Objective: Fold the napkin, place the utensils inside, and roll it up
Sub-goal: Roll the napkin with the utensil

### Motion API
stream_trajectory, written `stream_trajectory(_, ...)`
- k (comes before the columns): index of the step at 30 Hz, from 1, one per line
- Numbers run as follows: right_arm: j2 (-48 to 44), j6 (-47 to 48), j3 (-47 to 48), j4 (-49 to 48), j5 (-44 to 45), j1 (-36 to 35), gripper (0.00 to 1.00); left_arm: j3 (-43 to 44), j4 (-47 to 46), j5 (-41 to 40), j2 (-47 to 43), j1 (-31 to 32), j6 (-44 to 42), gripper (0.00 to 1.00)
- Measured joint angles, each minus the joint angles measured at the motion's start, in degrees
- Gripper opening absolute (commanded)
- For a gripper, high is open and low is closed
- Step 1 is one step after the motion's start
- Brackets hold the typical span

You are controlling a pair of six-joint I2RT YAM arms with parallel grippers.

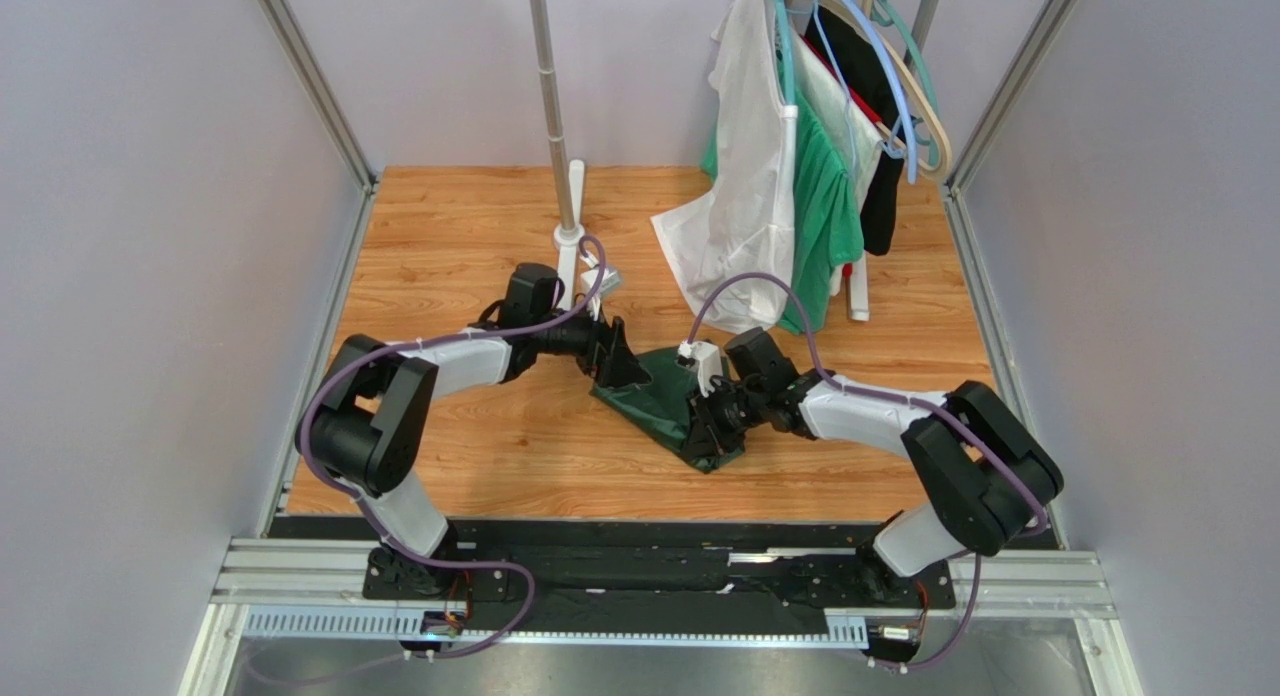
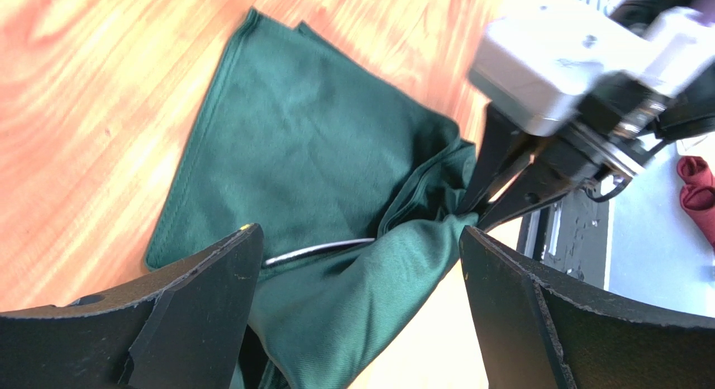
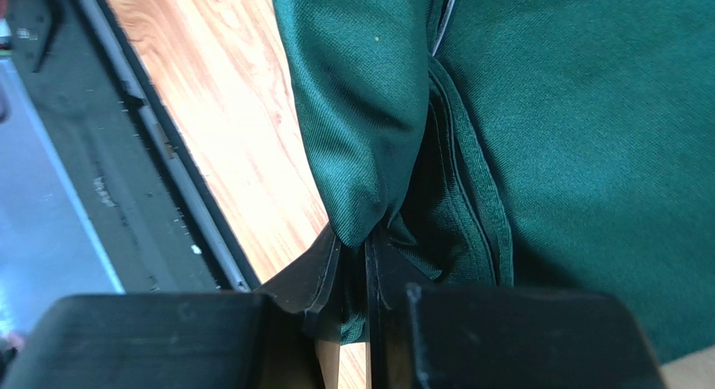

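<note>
The right tool (image 3: 354, 242) is clamped on a bunched fold of the napkin (image 3: 587, 154), its two fingers pressed together with the dark green cloth pinched between them. The left tool (image 2: 359, 234) stands wide apart and holds nothing; the cloth lies between and beyond its fingers, and whether it touches them cannot be told.

In the overhead view the napkin sits near the middle of the tabletop (image 1: 451, 261). The left tool is at the cloth's 10 o'clock edge and the right tool at about its 4 o'clock side.

The folding looks done. The cloth lies in doubled layers with a straight hemmed edge and a corner pointing to 12 o'clock in the left wrist view.

A slim silver utensil (image 2: 319, 249) shows as a short bright line coming out from under the raised fold, so at least one piece seems to be tucked inside. How many pieces are in there is hidden.

The rolling appears barely begun. One flap is gathered and drawn over the metal by the right tool, but no tight cylinder has formed, and most of the cloth lies flat toward 11 o'clock.

What is left, by my reading, is to bring the flap over, roll the bundle along the flat part and leave it closed.
</note>
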State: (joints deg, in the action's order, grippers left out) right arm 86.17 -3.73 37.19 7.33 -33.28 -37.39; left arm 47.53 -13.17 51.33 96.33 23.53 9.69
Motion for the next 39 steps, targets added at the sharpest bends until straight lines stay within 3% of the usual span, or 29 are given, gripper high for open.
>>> stream_trajectory(10, 5.97, -2.51, 2.08, 0.68, -11.63, 6.62, 0.0, -3.76, -2.73, -2.25, -1.9, -0.92, -0.96, 0.91)
stream_trajectory(21, 12.07, -4.92, 4.63, 2.62, -20.26, 11.87, 0.0, -13.49, -7.13, -20.76, -17.18, 5.97, -5.57, 0.92)
stream_trajectory(30, 16.11, -5.55, 6.82, 4.79, -24.41, 13.57, 0.0, -13.99, -11.15, -22.01, -11.08, 5.95, -5.29, 0.9)
stream_trajectory(39, 18.47, -6.34, 7.82, 6.14, -26.58, 15.5, 0.0, -10.58, -15.1, -25.31, -7.41, 12.44, -4.74, 0.88)
